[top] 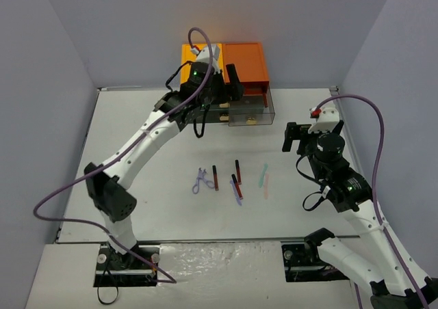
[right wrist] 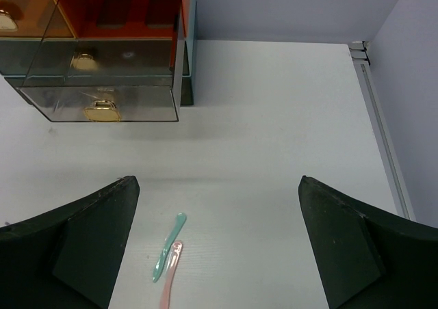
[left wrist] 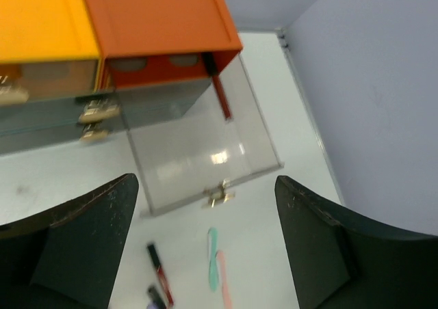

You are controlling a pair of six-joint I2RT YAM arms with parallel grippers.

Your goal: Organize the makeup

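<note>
Makeup lies in a loose row mid-table: a purple curler, red-black pencils, a purple stick, a mint stick and a pink stick. My left gripper is open and empty, held above the pulled-out clear drawer, where one red-black pencil lies. The left wrist view also shows the mint stick and a pencil below. My right gripper is open and empty, right of the row; the mint stick and pink stick lie between its fingers' view.
The orange-and-dark drawer box stands at the back centre against the wall, its lower right drawer pulled out toward me, with gold knobs. Grey walls close in left, right and back. A metal rail edges the table's right side.
</note>
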